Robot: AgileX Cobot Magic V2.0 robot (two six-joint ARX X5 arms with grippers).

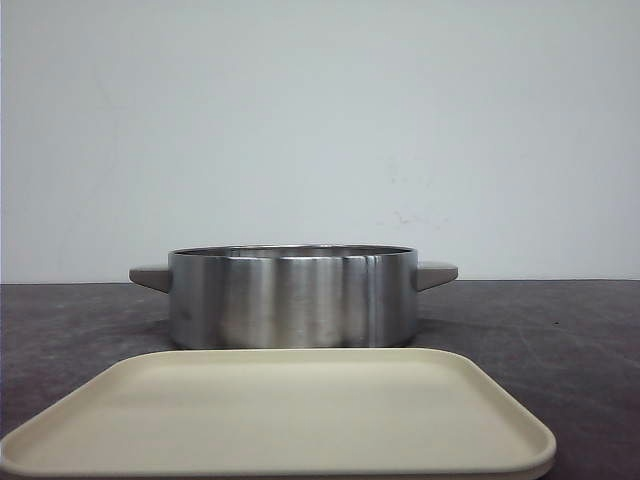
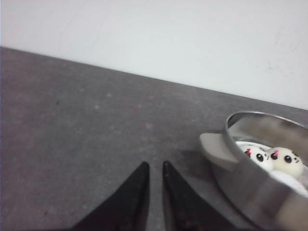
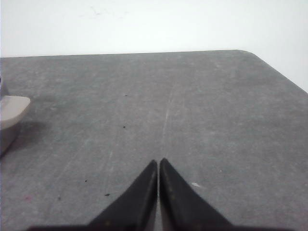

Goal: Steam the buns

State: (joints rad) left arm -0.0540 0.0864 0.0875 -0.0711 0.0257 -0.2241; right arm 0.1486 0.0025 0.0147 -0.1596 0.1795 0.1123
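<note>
- Front view: a round steel pot [image 1: 292, 296] with a pale grey handle on each side stands on a dark grey table [image 1: 560, 330], before a plain white wall [image 1: 320, 120].
- Just at the pot's 6 o'clock lies a cream rectangular tray [image 1: 280, 415] with rounded corners and nothing on it; from this low angle the pot's inside is hidden, and neither arm shows.
- Left wrist view: the left gripper [image 2: 155, 168] hovers over bare table, its two black fingers almost together — a thin gap between the tips, holding nothing.
- At the gripper's 3 o'clock sits the pot, one handle [image 2: 216, 147] pointing toward the gripper, near but not touching.
- Inside the pot lie the buns [image 2: 272, 161] — white domes with black panda eyes; two faces show clearly, a third white shape is partly cut off by the rim.
- Right wrist view: the right gripper [image 3: 158, 165] has its black fingers pressed together on nothing, above bare table.
- The pot's other handle [image 3: 12, 113] shows at the gripper's 10 o'clock, well apart.
</note>
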